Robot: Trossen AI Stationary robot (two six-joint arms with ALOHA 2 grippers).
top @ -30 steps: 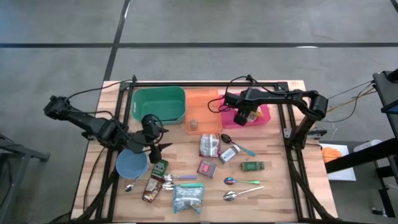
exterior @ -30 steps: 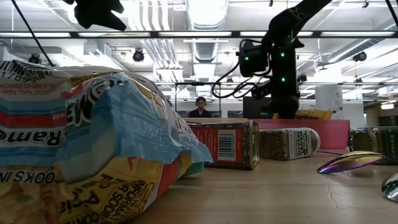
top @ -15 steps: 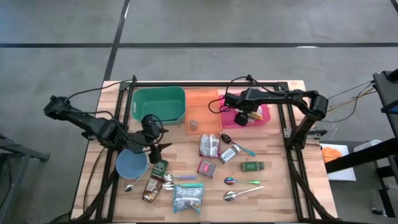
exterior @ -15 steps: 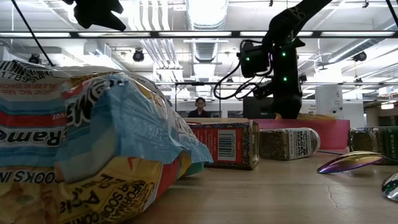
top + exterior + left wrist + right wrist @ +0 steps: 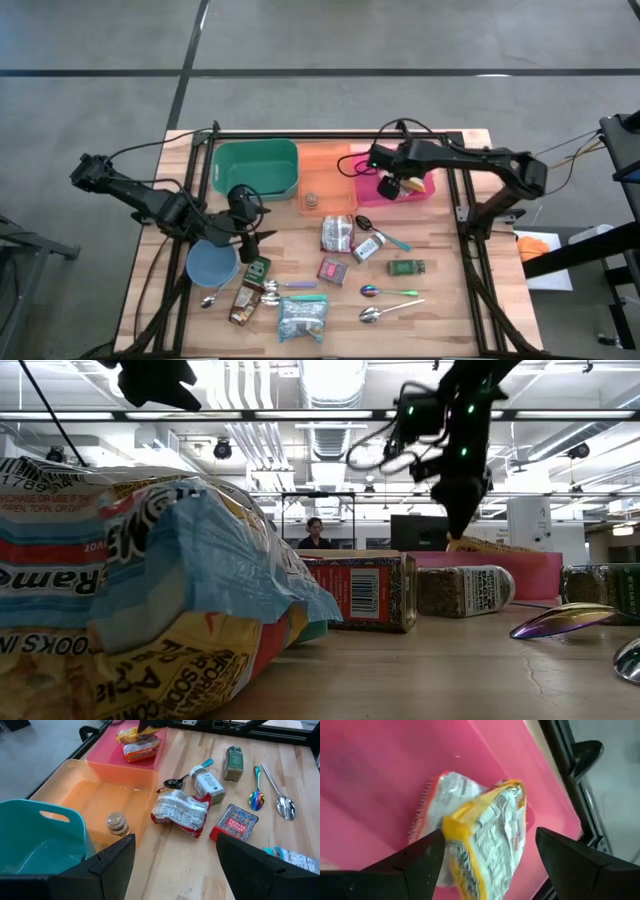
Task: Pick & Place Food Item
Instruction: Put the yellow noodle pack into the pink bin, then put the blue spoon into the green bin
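Two food packets lie in the pink tray (image 5: 424, 190): a yellow one (image 5: 485, 840) resting partly on an orange-and-white one (image 5: 437, 802). My right gripper (image 5: 490, 870) hangs open above them, its fingers standing to either side without touching; the low view shows this gripper (image 5: 458, 510) clear above the tray's wall (image 5: 530, 572). My left gripper (image 5: 250, 236) waits open beside the blue bowl (image 5: 212, 264), nothing between its fingers (image 5: 107, 865).
A teal bin (image 5: 255, 168) and an orange tray (image 5: 325, 165) holding a small jar (image 5: 312, 201) stand left of the pink tray. Snack packets, spice jars and several spoons lie across the middle and near side of the table. A person (image 5: 314, 532) sits far behind.
My right gripper has gone up out of the pink tray and tipped a little. The packets have stayed lying in the tray.
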